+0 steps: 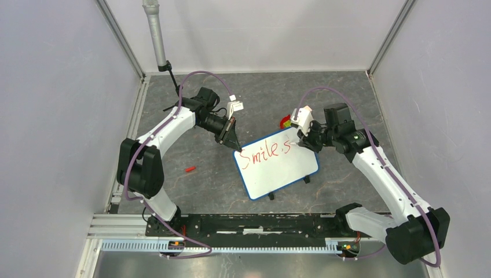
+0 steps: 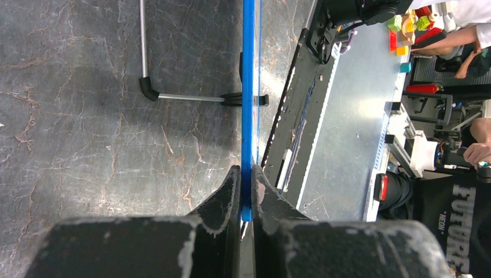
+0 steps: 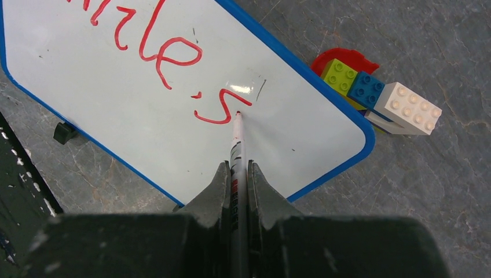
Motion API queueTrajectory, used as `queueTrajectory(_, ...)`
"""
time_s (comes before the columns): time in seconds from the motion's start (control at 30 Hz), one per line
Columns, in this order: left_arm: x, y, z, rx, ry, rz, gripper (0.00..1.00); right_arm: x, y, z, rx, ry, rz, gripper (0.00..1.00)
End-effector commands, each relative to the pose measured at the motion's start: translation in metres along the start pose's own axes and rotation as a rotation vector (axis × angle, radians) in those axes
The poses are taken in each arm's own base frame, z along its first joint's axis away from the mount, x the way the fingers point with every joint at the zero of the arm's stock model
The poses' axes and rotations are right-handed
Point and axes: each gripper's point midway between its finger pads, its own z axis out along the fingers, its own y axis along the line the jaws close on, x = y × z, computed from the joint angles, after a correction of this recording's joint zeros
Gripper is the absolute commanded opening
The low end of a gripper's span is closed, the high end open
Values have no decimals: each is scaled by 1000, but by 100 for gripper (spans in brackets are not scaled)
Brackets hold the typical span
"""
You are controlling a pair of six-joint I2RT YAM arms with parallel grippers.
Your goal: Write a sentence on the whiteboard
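the grey marbled tabletop (image 1: 220, 185) carries the whiteboard (image 1: 278, 174) on its legs, a small red piece (image 1: 189, 169), and toy bricks (image 3: 366, 88).

Seen from the right wrist, the board (image 3: 87, 116) runs off the picture at 12 and 9 o'clock, and the start of the lettering (image 3: 173, 58) goes with it. The marker (image 3: 238, 142) disappears toward 6 o'clock between the fingers of the right gripper (image 3: 237, 168). At 2 o'clock a red thing (image 3: 341, 57) sits mostly behind the bricks (image 3: 376, 98), and I can't tell what it is. From the left wrist the board is edge-on, so its face is unseen. From above, a red bit (image 1: 189, 169) at 9 o'clock of the board is too small to name.
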Motion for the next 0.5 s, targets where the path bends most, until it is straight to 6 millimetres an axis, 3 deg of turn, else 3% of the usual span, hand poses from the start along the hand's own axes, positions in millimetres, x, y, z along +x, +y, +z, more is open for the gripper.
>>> queueTrajectory(0.0, -7, -5, -2, 12, -13, 66, 3, -12, -21, -1, 79, -20, -16, 0)
queueTrajectory(0.27, -6, -4, -2, 11, -11, 64, 2, 4, -35, -7, 167, 45, -22, 0)
queueTrajectory(0.47, -6, -4, -2, 9, -11, 64, 2, -2, -32, -12, 154, 25, -28, 0)
